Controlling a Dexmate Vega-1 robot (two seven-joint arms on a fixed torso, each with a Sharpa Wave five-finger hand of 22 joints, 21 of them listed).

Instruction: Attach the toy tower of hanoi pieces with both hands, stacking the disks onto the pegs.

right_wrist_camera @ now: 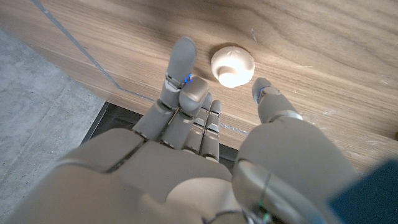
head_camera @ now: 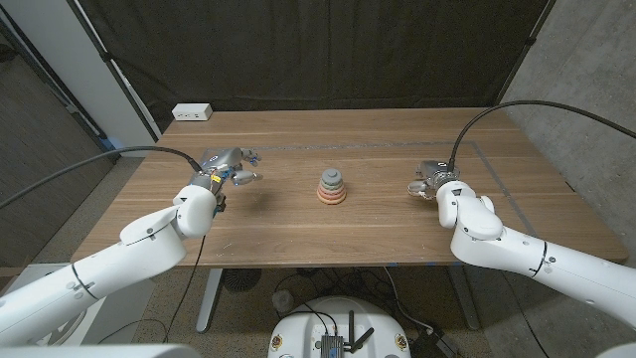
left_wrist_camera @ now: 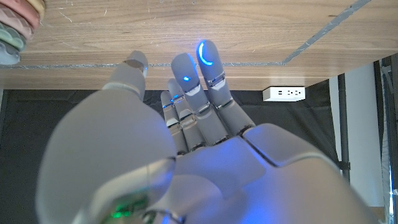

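Observation:
A tower of pastel disks (head_camera: 333,187), widest at the bottom, stands in the middle of the wooden table (head_camera: 298,234); its edge also shows in the left wrist view as stacked disks (left_wrist_camera: 12,28). A small cream round cap (right_wrist_camera: 232,65) lies on the table just beyond my right hand (right_wrist_camera: 205,124), between its spread fingertips and apart from them. In the head view my right hand (head_camera: 433,181) is right of the tower and holds nothing. My left hand (head_camera: 227,167) hovers left of the tower, fingers (left_wrist_camera: 208,68) stretched out and empty.
A white power strip (head_camera: 192,111) lies at the table's far left corner and shows as a white strip (left_wrist_camera: 283,93) in the left wrist view. A thin grey tape line (head_camera: 397,145) runs along the table's far side. Black curtains hang behind.

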